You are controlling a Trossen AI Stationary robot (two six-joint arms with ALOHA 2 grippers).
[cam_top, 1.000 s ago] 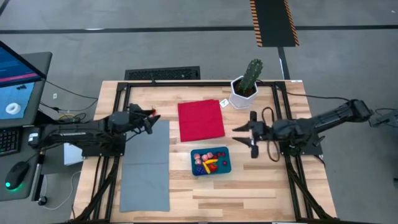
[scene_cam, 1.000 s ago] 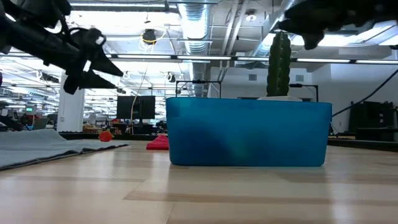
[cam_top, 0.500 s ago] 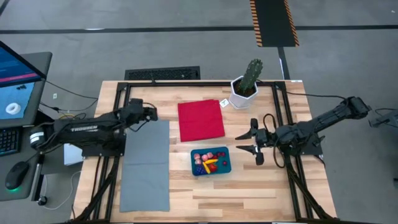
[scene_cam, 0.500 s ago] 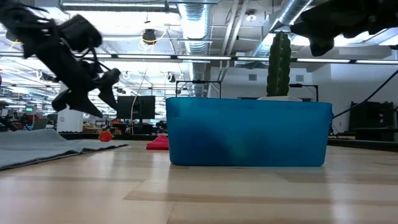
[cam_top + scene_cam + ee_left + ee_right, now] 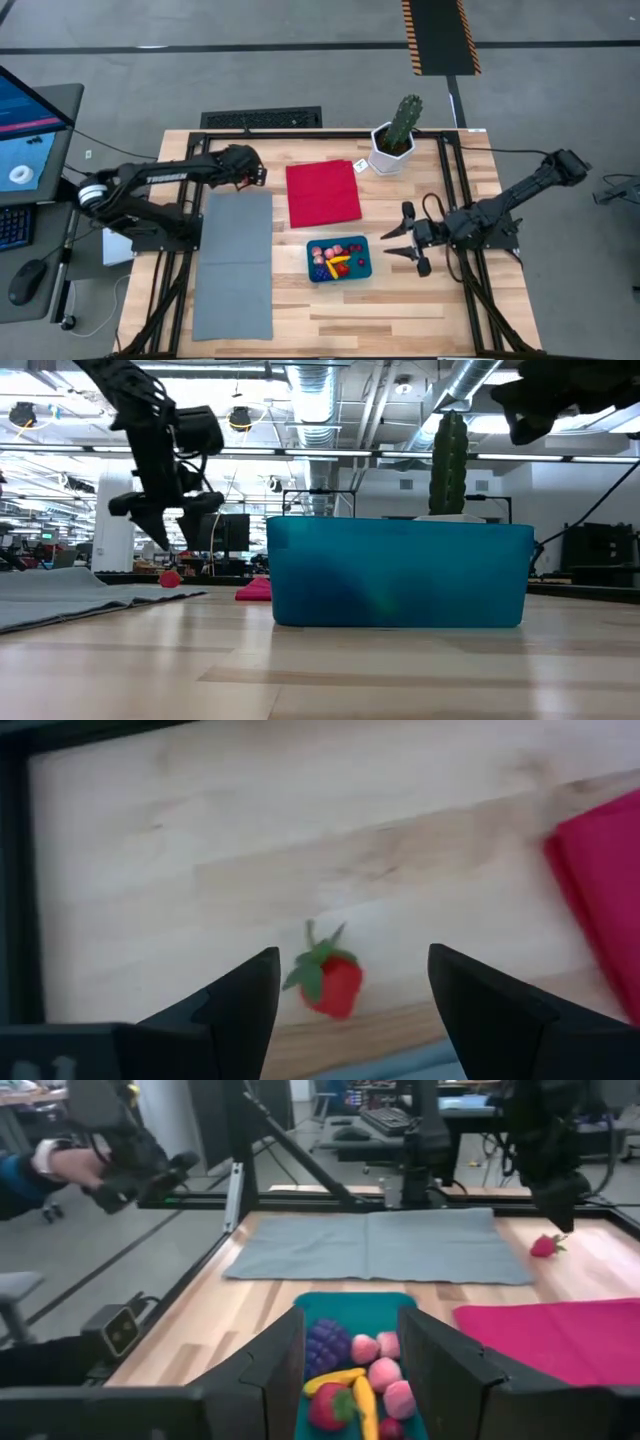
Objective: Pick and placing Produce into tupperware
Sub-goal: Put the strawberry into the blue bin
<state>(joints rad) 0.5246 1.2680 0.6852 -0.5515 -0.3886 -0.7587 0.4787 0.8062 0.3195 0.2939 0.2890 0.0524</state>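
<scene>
Bare wood near the table's far-left corner holds one stray toy strawberry [image 5: 332, 985], framed by the spread-fingered, empty left gripper [image 5: 350, 990]. It looks small, light and roll-prone, so pinch its red body. The right gripper [image 5: 402, 243], likewise spread and empty, waits beside the teal tupperware [image 5: 363, 269].

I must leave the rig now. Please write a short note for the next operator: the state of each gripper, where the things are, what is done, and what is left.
Left gripper: jaws open, empty, poised above the strawberry lying on bare wood at the table's far left, just beyond the grey mat and left of the red cloth.
Right gripper: jaws open, empty, waiting beside the tupperware, on its right.
Done: the tupperware, near the table's middle, holds several produce pieces.
Left: that one strawberry; no other loose piece is visible. Likely next: lower the left gripper, grasp it, carry it over.
</scene>
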